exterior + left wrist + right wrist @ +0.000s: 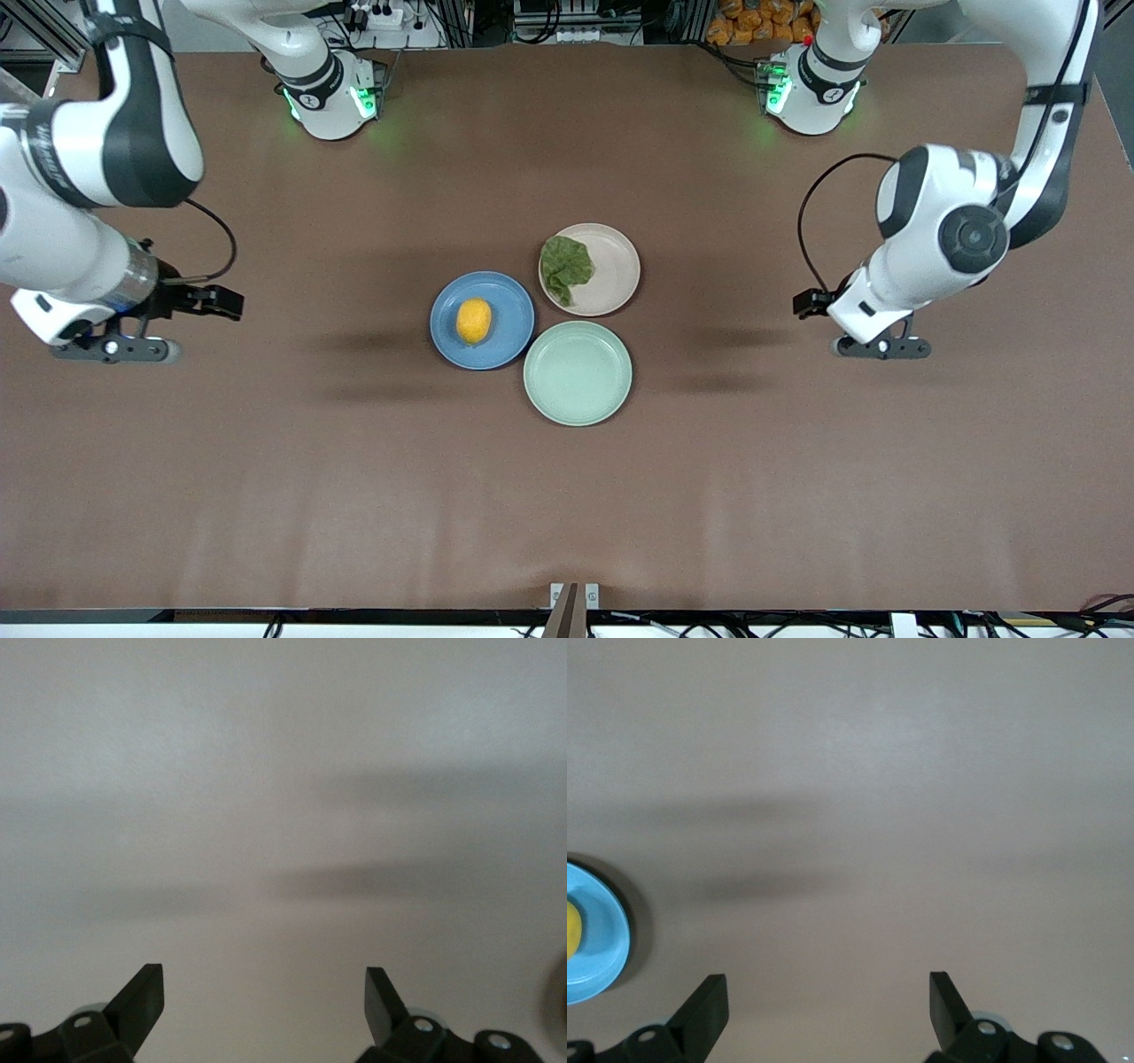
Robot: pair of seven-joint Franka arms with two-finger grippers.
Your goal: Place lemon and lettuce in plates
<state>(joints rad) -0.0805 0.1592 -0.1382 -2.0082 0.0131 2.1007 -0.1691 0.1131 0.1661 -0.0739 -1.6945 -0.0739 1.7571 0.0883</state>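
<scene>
**A:** Where do things stand, and what could go wrong from here?

**B:** The lemon (474, 320) sits in the middle of the blue plate (507, 296), and the lettuce (566, 265) lies in the beige-pink plate (614, 266), toward the rim on the right arm's side, one edge draped close to that rim. By my judgement both placements are done. The mint-green plate (578, 373) touches the other two, nearer the front camera, and carries nothing. The main risk now is me: any needless sweep back over the cluster could clip a rim, and since the three plates touch, a knock on one would shove the others. The lemon is round enough to roll off a shallow plate if jolted, and the leaf is light, so a nudge could slide it over the edge.

**A:** And your grippers?

**B:** My left gripper (264, 1001) hangs over bare bench (567, 496) toward the left arm's end, fingers spread wide, holding nothing. My right gripper (828, 1010) is over bare bench toward the right arm's end, fingers equally wide and empty. Both are well apart from the plates; in the right wrist view only an arc of the blue plate and a sliver of lemon show at the edge. I'd judge coming to a stop the safe course.
</scene>
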